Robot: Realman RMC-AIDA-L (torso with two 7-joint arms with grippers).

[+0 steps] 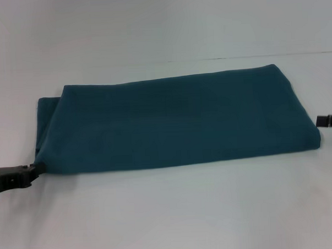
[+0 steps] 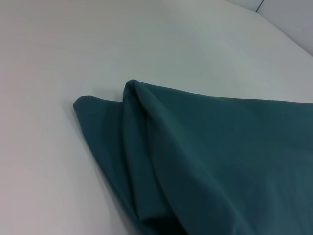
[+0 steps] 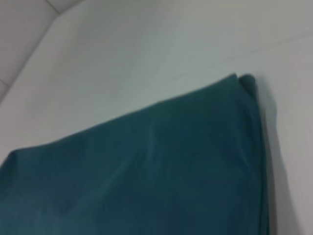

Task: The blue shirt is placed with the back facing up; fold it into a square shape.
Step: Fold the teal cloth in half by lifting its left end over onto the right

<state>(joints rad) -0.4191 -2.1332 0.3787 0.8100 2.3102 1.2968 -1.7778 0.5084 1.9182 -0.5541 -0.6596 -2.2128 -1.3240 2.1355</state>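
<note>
The left gripper (image 1: pixel 33 169) sits low at the left edge of the head view, its dark fingers reaching to the near left corner of the blue shirt (image 1: pixel 177 121). The tips meet the cloth right at that corner and look pinched together on the hem, with fabric drawn toward them. The right gripper (image 1: pixel 327 121) shows only as a small black tip at the right edge of the head view, just beside the shirt's right fold and apart from it by a thin gap; whether it is spread or closed cannot be told.

The blue shirt lies folded into a wide band across the middle of the table (image 1: pixel 170 212), plain teal side up, no lettering showing. Its near edge runs fairly straight; its left end shows a second layer poking out beneath the top one. The left wrist view shows that end close up (image 2: pixel 205 161), with soft rolled folds stacked at the corner. The right wrist view shows the other end (image 3: pixel 161 171), flat, with a neat doubled edge.

The table is pale grey-white and matte, and a plain light wall (image 1: pixel 161 25) rises behind it
</note>
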